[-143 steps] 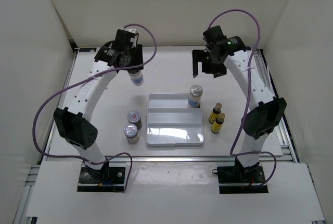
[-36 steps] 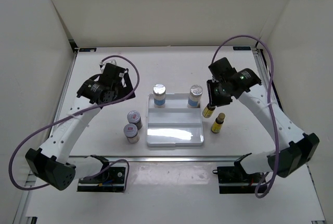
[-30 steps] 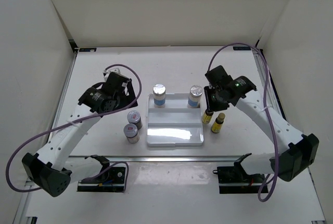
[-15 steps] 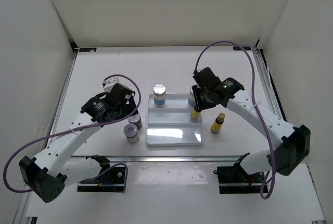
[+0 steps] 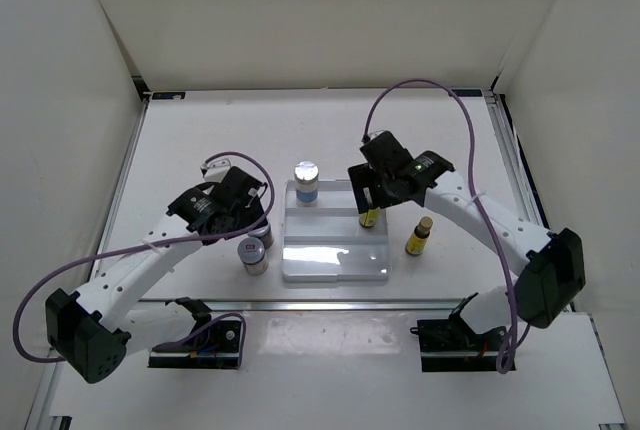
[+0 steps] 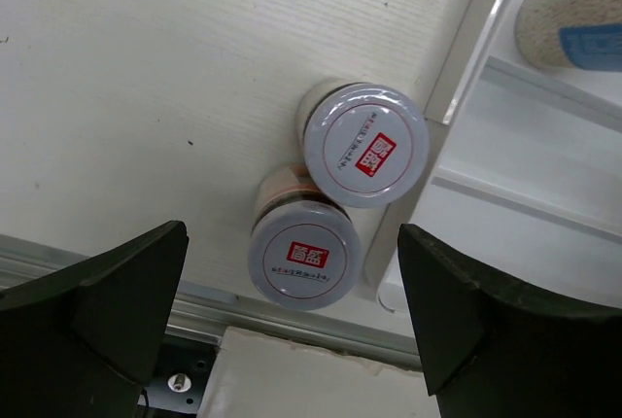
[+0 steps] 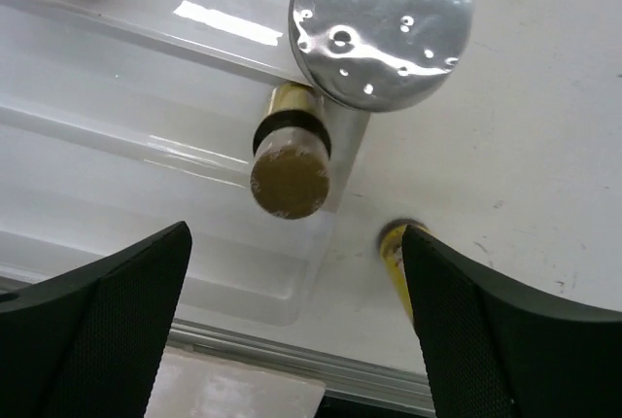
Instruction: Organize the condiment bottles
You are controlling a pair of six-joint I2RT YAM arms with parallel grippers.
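Bottles [image 5: 306,182] come in three pairs. Two pale shakers with blue bands and silver caps stand on the tray's [image 5: 335,262] far step at mid-frame: left shaker [image 6: 573,15], right shaker [image 7: 381,24]. Two squat jars [image 6: 366,144] with silver lids (each with a red label) sit close together on the table [image 5: 200,140], just left of the tray. One yellow bottle [image 7: 290,177], dark-capped, stands upright on the middle step by the tray's right edge; the other yellow bottle [image 5: 419,236] stands on the table to the right. The right gripper [image 5: 367,194] hangs over the tray bottle with fingers spread, clear of it. The left gripper [image 5: 250,218] is spread wide above the jars.
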